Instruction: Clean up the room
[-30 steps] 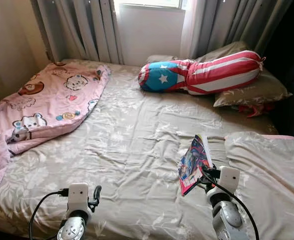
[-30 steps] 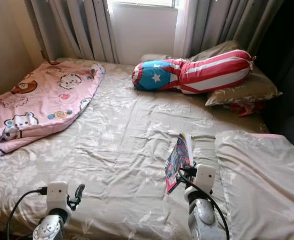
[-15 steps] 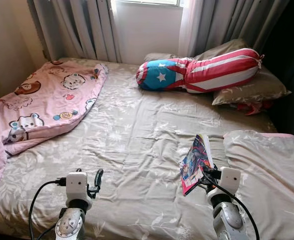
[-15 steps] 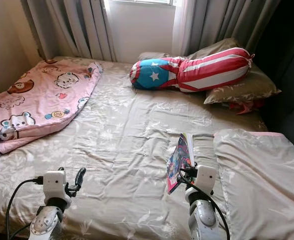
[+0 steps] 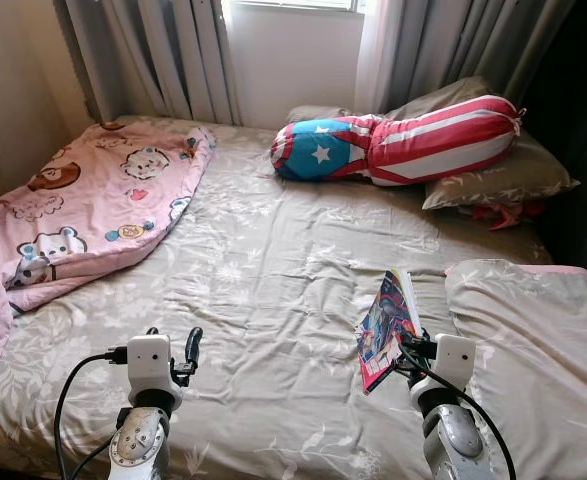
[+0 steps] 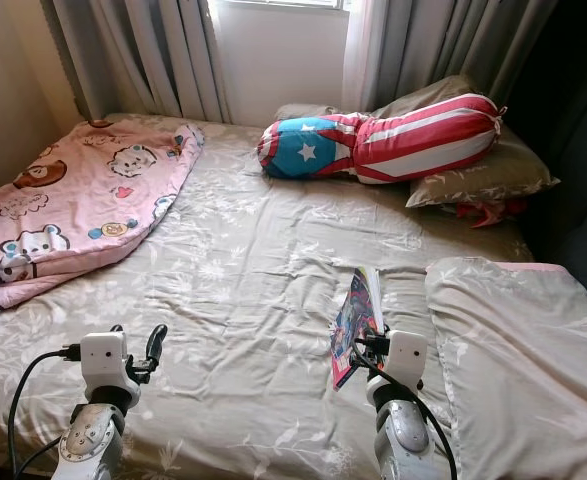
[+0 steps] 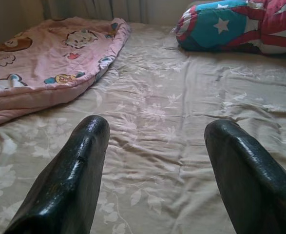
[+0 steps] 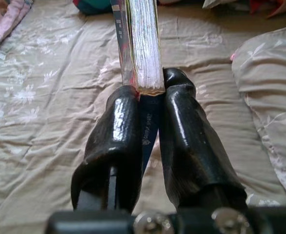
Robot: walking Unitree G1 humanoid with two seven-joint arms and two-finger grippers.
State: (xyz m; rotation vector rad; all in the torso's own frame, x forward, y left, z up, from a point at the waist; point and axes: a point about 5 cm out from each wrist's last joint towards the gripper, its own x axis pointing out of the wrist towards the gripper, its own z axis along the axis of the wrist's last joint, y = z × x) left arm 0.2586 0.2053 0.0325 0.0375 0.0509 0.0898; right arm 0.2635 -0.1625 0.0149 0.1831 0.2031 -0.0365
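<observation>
A colourful book [image 5: 388, 327] stands on edge above the bed, pinched at its near end by my right gripper [image 5: 405, 357], which is shut on it. In the right wrist view the book's pages [image 8: 143, 46] rise between the two black fingers [image 8: 118, 126]. My left gripper [image 5: 183, 350] hovers well above the bed's near left part, open and holding nothing; its two fingers [image 7: 79, 165] stand wide apart in the left wrist view. A pink cartoon blanket [image 5: 83, 205] lies crumpled on the bed's left side.
The bed [image 5: 273, 260] has a beige floral sheet. A red, white and blue bolster [image 5: 403, 145] lies on pillows [image 5: 503, 180] at the head. Another beige pillow [image 5: 543, 330] lies at the right. Grey curtains [image 5: 163, 50] and a window are behind.
The camera has shifted slightly. My left gripper has risen and moved a little forward over the bed. My right gripper still holds the book in much the same place.
</observation>
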